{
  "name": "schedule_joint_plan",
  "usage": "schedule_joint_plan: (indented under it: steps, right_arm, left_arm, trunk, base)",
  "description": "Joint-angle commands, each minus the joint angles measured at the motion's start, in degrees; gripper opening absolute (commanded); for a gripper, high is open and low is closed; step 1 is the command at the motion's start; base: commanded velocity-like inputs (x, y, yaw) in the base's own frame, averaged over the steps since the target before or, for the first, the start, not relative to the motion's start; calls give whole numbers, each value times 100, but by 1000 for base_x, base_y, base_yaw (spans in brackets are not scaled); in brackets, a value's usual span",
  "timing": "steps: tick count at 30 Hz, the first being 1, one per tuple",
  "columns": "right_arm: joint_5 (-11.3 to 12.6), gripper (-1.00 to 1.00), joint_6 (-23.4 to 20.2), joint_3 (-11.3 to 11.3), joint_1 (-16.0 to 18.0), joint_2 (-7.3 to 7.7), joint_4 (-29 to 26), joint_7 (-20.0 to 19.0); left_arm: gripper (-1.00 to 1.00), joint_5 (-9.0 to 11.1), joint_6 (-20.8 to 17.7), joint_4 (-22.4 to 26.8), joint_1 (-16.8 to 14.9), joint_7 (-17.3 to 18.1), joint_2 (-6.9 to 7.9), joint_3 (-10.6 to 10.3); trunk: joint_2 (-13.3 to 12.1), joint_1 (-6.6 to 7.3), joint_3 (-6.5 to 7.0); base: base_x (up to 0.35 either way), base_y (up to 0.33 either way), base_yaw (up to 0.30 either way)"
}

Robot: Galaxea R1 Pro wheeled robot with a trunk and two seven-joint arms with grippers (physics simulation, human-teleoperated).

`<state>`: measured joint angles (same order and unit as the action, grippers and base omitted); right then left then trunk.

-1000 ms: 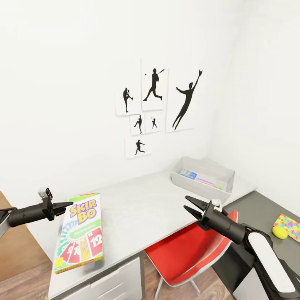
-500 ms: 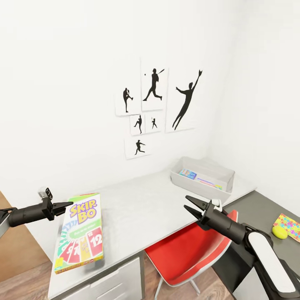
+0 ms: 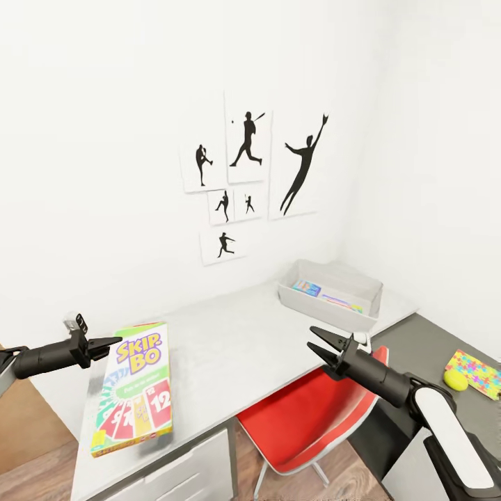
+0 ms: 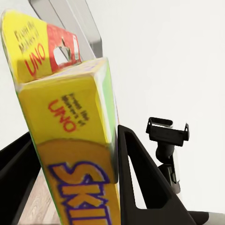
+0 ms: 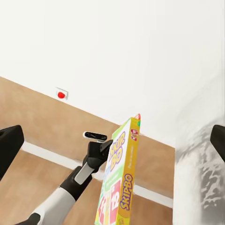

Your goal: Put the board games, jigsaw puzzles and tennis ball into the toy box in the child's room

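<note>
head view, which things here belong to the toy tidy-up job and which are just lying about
Job things:
Skip-Bo game, held in the left gripper
toy box on the table
jigsaw puzzle
tennis ball

Just there:
red chair
silhouette posters

My left jaws clamp the Skip-Bo board game (image 3: pixel 133 388) by its left side, near the top. The grey toy box (image 3: pixel 330 295) holds colourful boxes. Well right of it lie a yellow tennis ball (image 3: pixel 456 379) and a jigsaw puzzle (image 3: pixel 476 372), touching.

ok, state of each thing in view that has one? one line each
Left gripper: shut on the game box.
Green and yellow Skip-Bo game box: held off the table, gripped at its left side, near the top.
Right gripper: open, empty.
Grey open toy box: on the white table, some toys inside.
Yellow-green tennis ball: on the dark table, touching the multicoloured jigsaw puzzle.
</note>
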<state>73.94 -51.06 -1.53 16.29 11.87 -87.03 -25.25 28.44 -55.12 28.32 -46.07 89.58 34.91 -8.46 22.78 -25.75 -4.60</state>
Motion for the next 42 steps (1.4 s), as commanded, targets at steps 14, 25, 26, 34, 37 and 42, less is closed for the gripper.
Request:
schedule_joint_plan:
  steps: [14, 25, 26, 34, 37, 42]
  right_arm:
    - [-20, 100, -27, -12, 6, -1, 35, -24]
    - [-20, 100, -28, -52, 8, 7, 52, -24]
    - [-20, 100, -27, -54, 7, 7, 53, -24]
    - [-23, 100, -27, -66, 6, 8, 67, -24]
    - [-27, 100, 18, -71, 6, 10, 134, -24]
    - [-25, 100, 482, -72, 6, 74, 369, -49]
  left_arm:
    - [-100, 12, -30, -2, -7, 42, -1, -30]
    - [-100, 20, -21, -8, -3, 42, -6, -25]
    - [-100, 20, -20, -12, -1, 42, -6, -25]
    - [-100, 12, 2, -20, -4, 42, -26, -24]
    - [-100, 10, 13, -20, 0, 42, -33, -24]
    - [-100, 6, 24, -20, 1, 42, -42, -24]
  trunk:
    - [14, -4, -104]
    - [14, -4, -176]
    - [14, -4, -183]
    - [14, -4, -238]
    - [14, -4, -259]
    - [14, -4, -275]
  base:
    - [0, 0, -201]
    - [0, 0, -203]
    - [0, 0, -203]
    - [0, -93, -203]
    - [0, -250, -192]
    - [17, -239, -73]
